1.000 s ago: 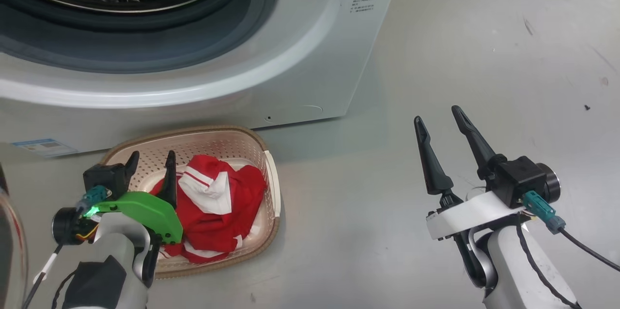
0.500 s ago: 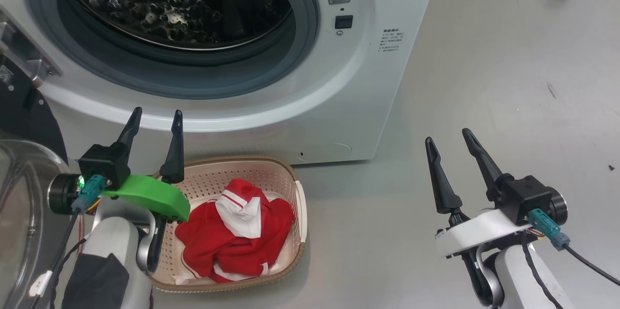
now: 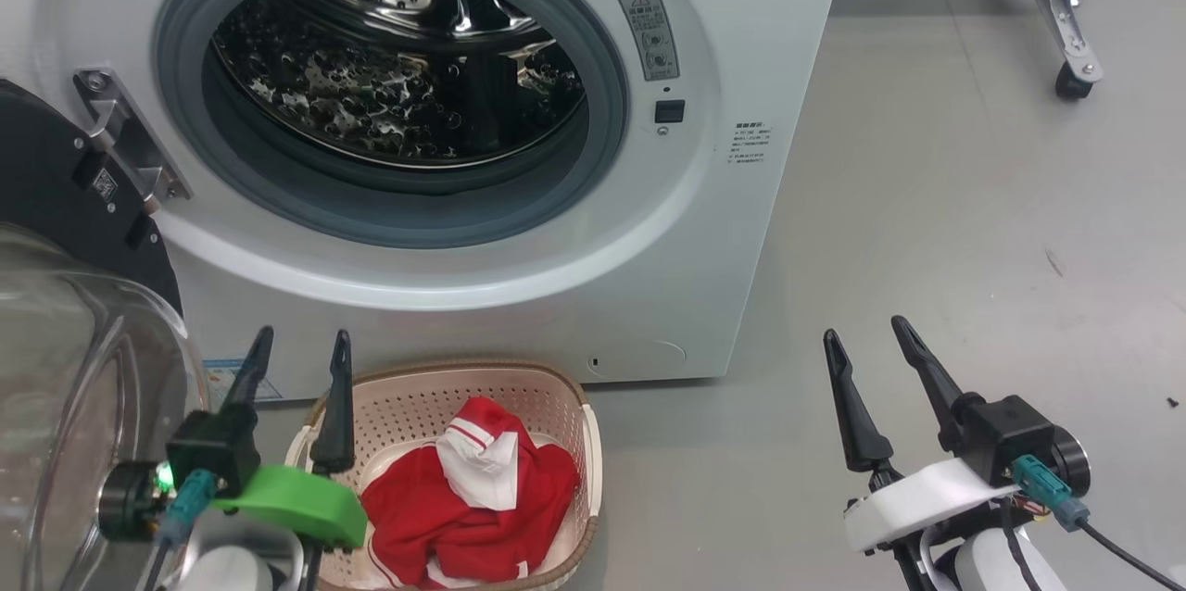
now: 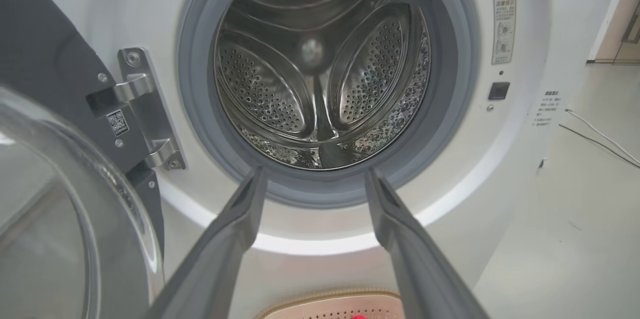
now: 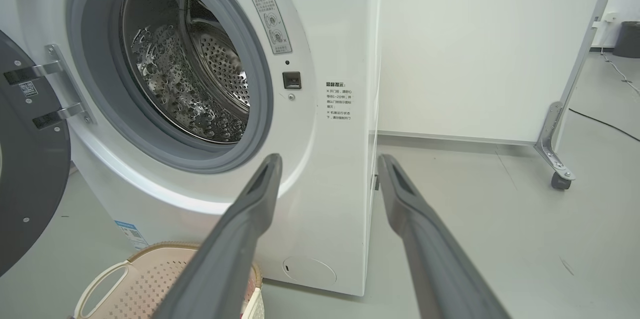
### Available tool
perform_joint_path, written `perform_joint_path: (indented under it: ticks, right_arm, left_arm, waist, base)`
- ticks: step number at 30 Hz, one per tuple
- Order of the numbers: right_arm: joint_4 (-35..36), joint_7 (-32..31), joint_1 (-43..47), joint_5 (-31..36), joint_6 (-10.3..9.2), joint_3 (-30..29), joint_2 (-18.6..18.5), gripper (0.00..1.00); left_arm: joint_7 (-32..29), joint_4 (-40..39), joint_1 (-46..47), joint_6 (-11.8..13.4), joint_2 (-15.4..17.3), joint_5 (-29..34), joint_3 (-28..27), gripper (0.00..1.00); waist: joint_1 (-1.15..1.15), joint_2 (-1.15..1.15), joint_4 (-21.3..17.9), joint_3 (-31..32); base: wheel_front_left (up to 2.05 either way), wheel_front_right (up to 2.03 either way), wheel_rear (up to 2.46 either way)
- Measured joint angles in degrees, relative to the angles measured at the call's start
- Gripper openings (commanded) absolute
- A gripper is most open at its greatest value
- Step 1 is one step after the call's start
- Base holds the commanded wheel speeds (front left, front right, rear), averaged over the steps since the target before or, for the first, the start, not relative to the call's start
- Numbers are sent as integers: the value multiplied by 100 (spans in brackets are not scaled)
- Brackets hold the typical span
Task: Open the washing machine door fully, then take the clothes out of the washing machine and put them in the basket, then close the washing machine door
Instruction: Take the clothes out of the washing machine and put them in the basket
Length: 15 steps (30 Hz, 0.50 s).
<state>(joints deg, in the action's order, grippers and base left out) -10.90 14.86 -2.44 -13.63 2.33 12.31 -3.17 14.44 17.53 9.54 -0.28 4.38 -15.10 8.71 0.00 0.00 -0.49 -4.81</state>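
Red fabric clothes heaped in cream perforated basket, lower centre, set below bare steel drum for short transfers. Left gripper, right gripper spread wide, empty.

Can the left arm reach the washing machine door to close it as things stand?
Probably yes: the washing machine door hangs open just left of the open, empty left tool, with nothing between them.

The head view looks forward and down from above onto the front of the washing machine, with the basket at its bottom edge. The left wrist view sits low and near, facing straight into the drum. The right wrist view stands farther to the right and faces the machine's front at a slant. All three share the drum opening, the door hinge and the basket's rim.
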Motion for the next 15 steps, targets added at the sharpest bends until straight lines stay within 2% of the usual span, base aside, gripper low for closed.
perform_joint_path:
  ticks: [15]
  right_arm:
    - [44,0,507,-2,-57,-58,35,100]
  left_arm:
    - [-8,-613,-1209,211,-8,-27,168,100]
  waist:
    - [0,0,-75,433]
  base:
    - [0,0,0]
